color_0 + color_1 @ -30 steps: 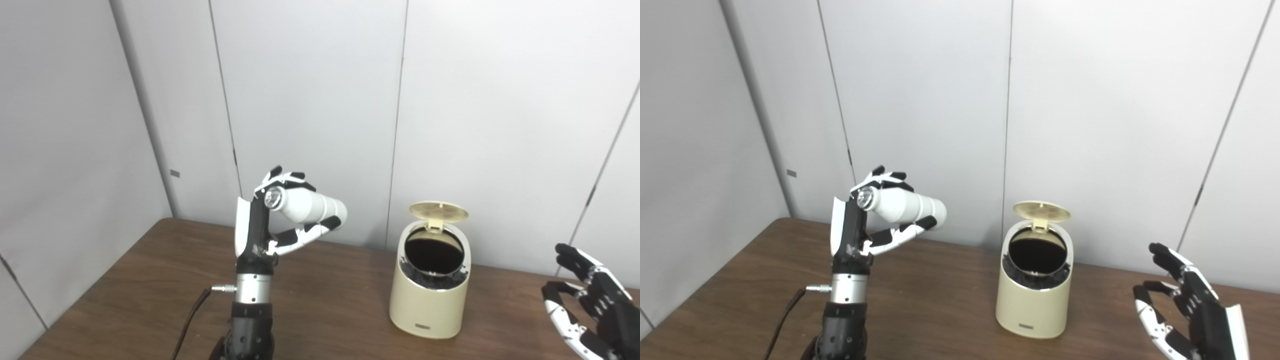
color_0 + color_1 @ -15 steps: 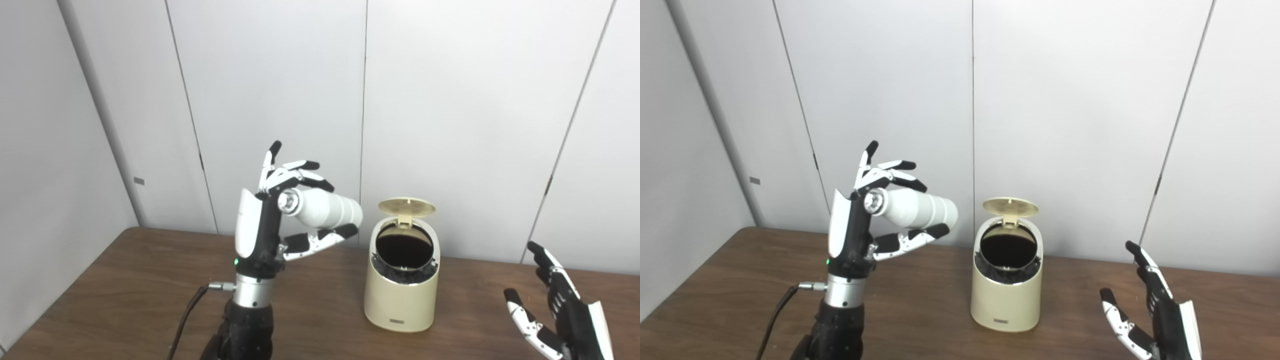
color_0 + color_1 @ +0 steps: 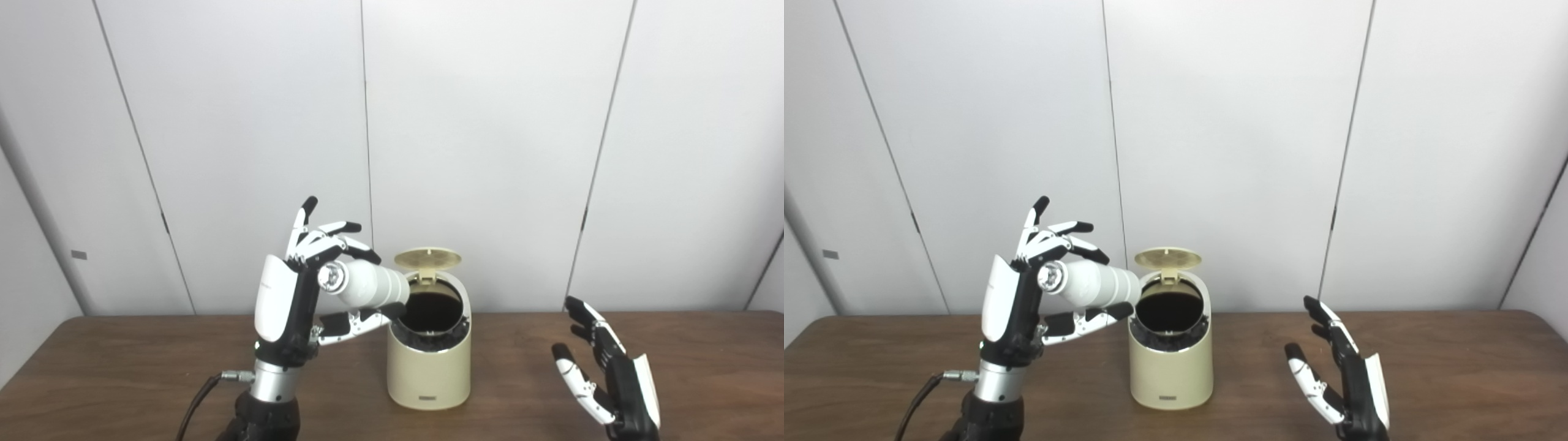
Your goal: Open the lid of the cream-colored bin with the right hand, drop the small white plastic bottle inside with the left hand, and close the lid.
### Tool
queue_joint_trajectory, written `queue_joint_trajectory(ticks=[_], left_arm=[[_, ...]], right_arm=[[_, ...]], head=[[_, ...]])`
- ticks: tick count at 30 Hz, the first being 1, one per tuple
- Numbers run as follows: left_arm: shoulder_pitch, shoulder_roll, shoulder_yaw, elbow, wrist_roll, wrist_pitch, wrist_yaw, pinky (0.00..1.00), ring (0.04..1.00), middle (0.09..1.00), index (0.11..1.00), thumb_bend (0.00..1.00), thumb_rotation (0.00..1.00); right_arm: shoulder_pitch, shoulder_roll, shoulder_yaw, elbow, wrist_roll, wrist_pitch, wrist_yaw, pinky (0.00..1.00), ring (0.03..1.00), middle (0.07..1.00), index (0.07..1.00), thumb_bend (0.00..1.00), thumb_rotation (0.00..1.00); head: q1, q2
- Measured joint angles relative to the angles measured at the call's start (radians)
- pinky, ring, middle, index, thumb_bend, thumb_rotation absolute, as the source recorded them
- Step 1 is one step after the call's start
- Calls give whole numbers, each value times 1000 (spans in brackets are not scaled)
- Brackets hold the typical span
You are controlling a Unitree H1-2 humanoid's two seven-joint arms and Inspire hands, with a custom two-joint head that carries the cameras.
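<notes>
Your left hand (image 3: 306, 288) is clamped on the small white plastic bottle (image 3: 367, 286), with the fingers above it and the thumb below. The bottle lies almost level, and its long axis points from the hand to the right, toward the cream-colored bin (image 3: 429, 367). The shiny cap end sits against the palm side, and the ribbed base end is at the left rim of the bin's mouth, or just over it; from these views I cannot tell if it touches the rim.

This is the relation that matters for you: the dark opening lies to the right of the bottle and a little below it. I judge that the bottle must go a bit more to the right, or tip its base down, before you release it; otherwise it may hit the rim and roll off onto the table (image 3: 122, 367).

The lid (image 3: 427, 259) stands up on its hinge at the far side of the bin, so the opening is free. The bin is a smooth rounded cylinder with a slanted top, and it looks like hard plastic. The bottle is glossy and round, so it can slip.

Your right hand (image 3: 606, 373) holds nothing, its fingers spread apart, near the table to the right of the bin and well apart from it.
</notes>
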Motion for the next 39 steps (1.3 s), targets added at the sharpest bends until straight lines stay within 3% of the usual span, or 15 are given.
queue_joint_trajectory(ticks=[8,17,28,39], left_arm=[[-55,44,-85,98,7,0,92,1000,709,471,496,523,0],[-117,63,-194,225,16,-1,196,1000,704,466,504,523,0],[-232,43,-294,417,14,-1,306,1000,707,478,486,525,0],[-276,20,-347,527,16,-2,371,1000,699,474,489,525,0]], right_arm=[[-13,-17,49,14,-26,-1,-87,762,838,832,803,204,673],[-14,-17,61,10,-33,-1,-104,759,838,836,804,218,697],[-5,-9,50,-2,-21,-1,-77,785,857,845,809,207,683],[-3,8,32,-6,-37,-1,-62,780,854,842,809,218,676]], head=[[-35,5],[-32,14],[-38,18],[-42,25]])
